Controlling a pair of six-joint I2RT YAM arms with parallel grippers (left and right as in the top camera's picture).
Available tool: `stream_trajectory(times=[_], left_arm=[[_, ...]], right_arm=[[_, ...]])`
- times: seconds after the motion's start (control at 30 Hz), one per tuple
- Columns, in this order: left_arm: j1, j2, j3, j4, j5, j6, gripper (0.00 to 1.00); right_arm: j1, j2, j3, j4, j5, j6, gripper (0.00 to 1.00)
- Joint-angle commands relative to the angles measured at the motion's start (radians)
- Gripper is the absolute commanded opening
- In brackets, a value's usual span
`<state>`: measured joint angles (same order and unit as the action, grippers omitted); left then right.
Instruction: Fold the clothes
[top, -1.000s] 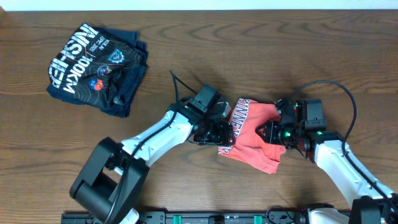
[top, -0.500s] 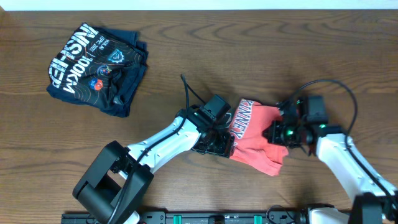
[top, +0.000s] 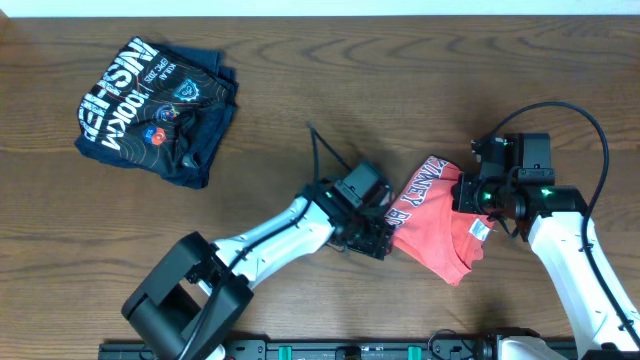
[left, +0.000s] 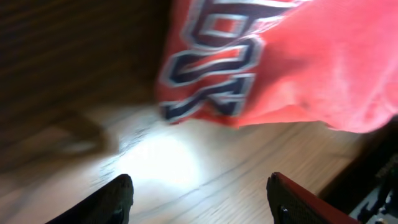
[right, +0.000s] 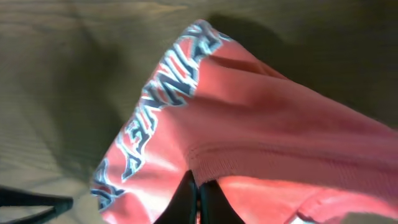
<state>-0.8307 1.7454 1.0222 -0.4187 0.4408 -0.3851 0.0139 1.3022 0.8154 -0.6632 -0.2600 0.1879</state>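
1. The right hand (right: 198, 198) has its two fingers pressed together on a ridge of orange-red cloth. It is pinching the T-shirt (right: 267, 124) close to a stitched hem.
2. The left hand (left: 199, 202) has its fingers wide apart, with nothing between them but bare table (left: 186, 162). The T-shirt's lettered edge is just ahead of it. I cannot see any contact between them.
3. From above, the T-shirt lies bunched between the two hands, right of the table's middle. Navy block lettering (right: 168, 87) with white outlines runs along the edge facing the left hand. A small white label (top: 479, 229) shows on the side near the right hand. The cloth by the right hand looks raised a little off the wood.
4. I judge the T-shirt to be light, soft and limp. It would sag from a single pinch, hold no shape of its own, and crease wherever it gathers. It is not fragile, and it would probably slide easily on the smooth wood.
5. The best places to grip seem to be the hems, shoulder seams or corners. With the two hands well apart, the cloth could be drawn flat.
6. Far off at the table's back left lies a folded navy shirt (top: 155, 110), well apart from both hands.
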Motion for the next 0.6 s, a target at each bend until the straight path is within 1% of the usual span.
stream_trajectory(times=[0.0, 0.13, 0.17, 0.2, 0.23, 0.27, 0.3, 0.33, 0.37, 0.4, 0.47, 0.57], left_arm=[[-0.013, 0.0, 0.0, 0.013, -0.026, 0.033, 0.71], [-0.011, 0.0, 0.0, 0.019, -0.119, 0.033, 0.71], [-0.011, 0.0, 0.0, 0.03, -0.134, 0.034, 0.71], [-0.011, 0.0, 0.0, 0.039, -0.14, 0.035, 0.7], [-0.011, 0.0, 0.0, 0.053, -0.139, 0.038, 0.7], [-0.011, 0.0, 0.0, 0.064, -0.139, 0.038, 0.69], [-0.011, 0.0, 0.0, 0.075, -0.139, 0.043, 0.64], [-0.011, 0.003, 0.0, 0.086, -0.138, 0.053, 0.61], [-0.013, 0.008, 0.0, 0.095, -0.136, 0.054, 0.59], [-0.013, 0.015, 0.0, 0.101, -0.135, 0.056, 0.56], [-0.013, 0.034, 0.0, 0.108, -0.133, 0.056, 0.53], [-0.012, 0.068, 0.0, 0.123, -0.086, 0.074, 0.52]], right_arm=[[-0.008, 0.001, 0.005, -0.036, 0.122, 0.054, 0.22], [-0.026, 0.001, 0.005, -0.123, 0.249, 0.217, 0.2], [-0.036, 0.001, 0.005, -0.131, 0.246, 0.224, 0.19], [-0.045, 0.0, 0.005, -0.135, 0.222, 0.22, 0.14], [-0.055, 0.0, 0.005, -0.142, 0.169, 0.187, 0.09], [-0.062, 0.0, 0.005, -0.154, 0.09, 0.136, 0.07], [-0.064, 0.0, 0.005, -0.167, 0.018, 0.085, 0.08], [-0.063, 0.0, 0.005, -0.189, -0.059, 0.028, 0.11], [-0.06, 0.0, 0.005, -0.212, -0.101, -0.006, 0.17], [-0.056, 0.0, 0.002, -0.24, -0.122, -0.024, 0.21], [-0.046, 0.0, -0.014, -0.272, -0.123, -0.029, 0.23], [-0.027, 0.0, -0.081, -0.253, -0.127, -0.032, 0.24]])
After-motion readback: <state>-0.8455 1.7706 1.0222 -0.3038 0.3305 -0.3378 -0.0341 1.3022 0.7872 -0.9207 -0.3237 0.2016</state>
